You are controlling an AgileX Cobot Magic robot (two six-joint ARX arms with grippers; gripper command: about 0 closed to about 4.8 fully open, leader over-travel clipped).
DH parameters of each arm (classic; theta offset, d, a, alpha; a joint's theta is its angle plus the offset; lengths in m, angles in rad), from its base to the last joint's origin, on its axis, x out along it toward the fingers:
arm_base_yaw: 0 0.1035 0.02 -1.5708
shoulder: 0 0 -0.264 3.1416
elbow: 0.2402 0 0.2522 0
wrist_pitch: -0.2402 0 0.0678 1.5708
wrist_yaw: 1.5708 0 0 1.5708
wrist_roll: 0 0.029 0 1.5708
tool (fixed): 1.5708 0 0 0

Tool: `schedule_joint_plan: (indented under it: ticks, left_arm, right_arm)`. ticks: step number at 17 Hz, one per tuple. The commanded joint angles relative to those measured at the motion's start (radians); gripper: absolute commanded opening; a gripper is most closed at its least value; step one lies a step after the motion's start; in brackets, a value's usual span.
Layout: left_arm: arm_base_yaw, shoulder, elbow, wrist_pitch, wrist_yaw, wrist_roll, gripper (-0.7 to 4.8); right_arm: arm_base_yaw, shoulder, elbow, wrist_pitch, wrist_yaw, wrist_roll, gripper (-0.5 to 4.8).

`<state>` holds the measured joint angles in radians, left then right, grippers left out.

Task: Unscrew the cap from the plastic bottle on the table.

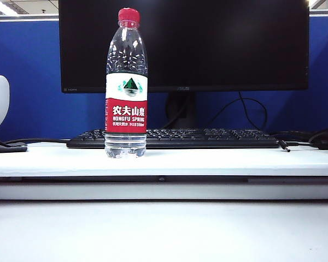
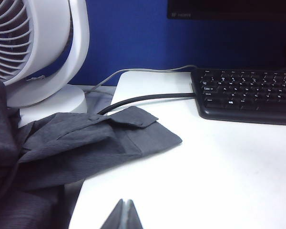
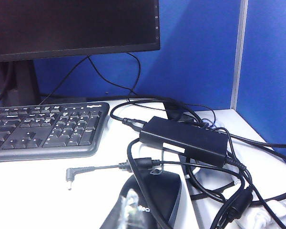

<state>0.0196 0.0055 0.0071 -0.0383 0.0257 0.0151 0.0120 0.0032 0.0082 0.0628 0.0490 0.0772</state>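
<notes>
Standing upright near the front edge of the table (image 1: 218,161), left of its middle, the plastic bottle (image 1: 126,87) waits with the cap (image 1: 128,15) still screwed on and nothing touching it. Neither arm shows in the exterior view. The left gripper (image 2: 124,215) appears in its wrist view only as dark fingertips pressed together, shut and empty, hanging over the table's left end near a crumpled grey shirt (image 2: 86,143). The right gripper (image 3: 145,202) is hard to make out among a dark mouse and cables at the right end; its jaws are taken as closed on nothing.

Unscrewing has not begun. Doing it well likely means one gripper opening and clamping the bottle at the label, where the wall is stiffer, while the other takes the ribbed cap squarely from above; a thin clear bottle may buckle or tip if squeezed too hard.

Behind the bottle lies a black keyboard (image 1: 175,138), with a dark monitor (image 1: 208,43) beyond and a blue partition (image 1: 27,76) closing the room. A white fan (image 2: 43,47) stands at the left rear corner, a black power adapter (image 3: 183,138) at the right.
</notes>
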Motion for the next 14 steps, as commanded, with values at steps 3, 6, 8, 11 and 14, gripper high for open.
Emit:
schedule_joint_plan:
  ticks: [3,6,8,11,14]
  left_arm:
    - [0.000,-0.002,0.001,0.063,0.000,0.008,-0.05]
    - [0.000,-0.002,0.001,0.102,0.098,-0.126,-0.05]
    - [-0.001,-0.002,0.001,0.244,0.295,-0.374,-0.05]
    - [-0.016,-0.002,0.004,0.697,0.228,-0.893,-0.04]
    - [-0.048,0.055,0.151,0.674,0.261,-0.880,-0.05]
  right_arm:
    - [0.000,-0.002,-0.008,0.016,-0.003,0.001,-0.01]
    - [0.000,-0.002,-0.008,0.037,-0.016,0.016,-0.01]
    - [0.000,-0.002,-0.008,0.204,-0.095,0.178,-0.01]
    - [0.000,-0.002,0.016,0.454,-0.053,0.272,-0.01]
    - [0.000,0.023,0.145,0.452,0.035,0.364,-0.01]
